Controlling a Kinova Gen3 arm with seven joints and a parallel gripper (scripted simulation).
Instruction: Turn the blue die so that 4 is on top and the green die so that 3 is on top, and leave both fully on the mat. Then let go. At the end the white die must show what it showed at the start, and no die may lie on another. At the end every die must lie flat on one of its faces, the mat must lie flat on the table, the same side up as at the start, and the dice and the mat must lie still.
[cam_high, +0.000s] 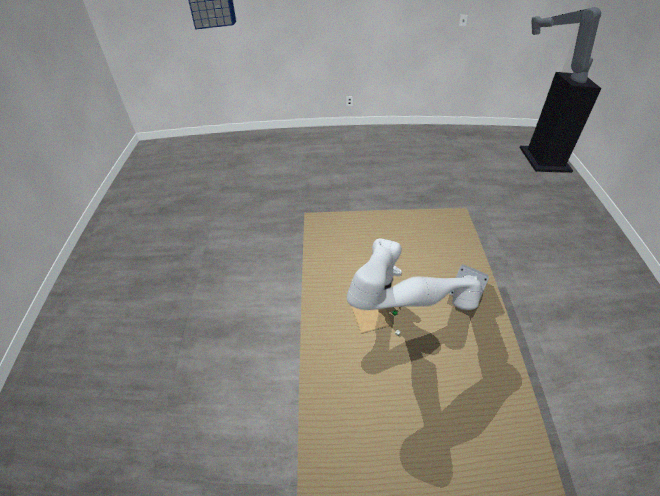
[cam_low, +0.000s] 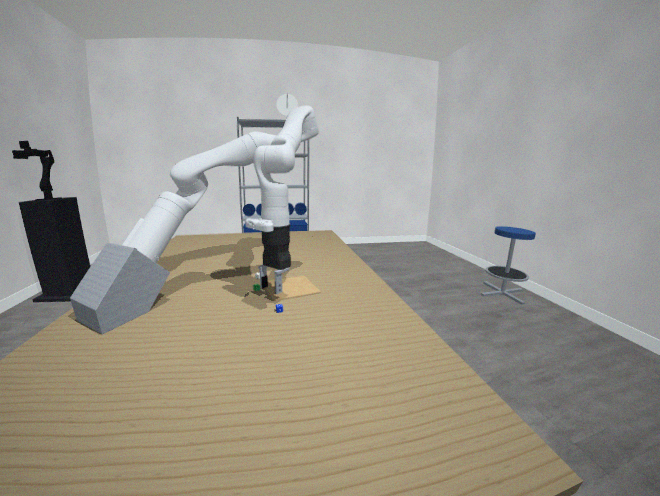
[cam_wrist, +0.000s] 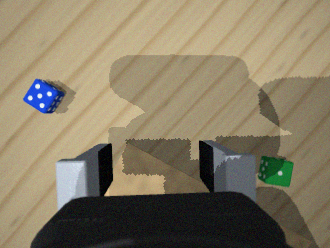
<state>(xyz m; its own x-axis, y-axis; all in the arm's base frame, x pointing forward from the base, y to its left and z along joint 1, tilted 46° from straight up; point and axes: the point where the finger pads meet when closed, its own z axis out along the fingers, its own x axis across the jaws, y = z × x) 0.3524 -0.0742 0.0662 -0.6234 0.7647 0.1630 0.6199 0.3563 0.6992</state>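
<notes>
The blue die lies on the bare table, off the mat, with 5 on top. The green die lies on the table beside the mat, with 1 on top. The white die lies beyond the green die; its top number is too small to read. The thin tan mat is partly hidden by the arm and gripper. My gripper is open and empty, pointing down above the mat's edge, between the blue and green dice.
The arm's base stands on the wooden table. In the wrist view, the green die is just outside the right finger, and the blue die is farther off, up and left of the left finger. Arm shadows darken the area around the green die.
</notes>
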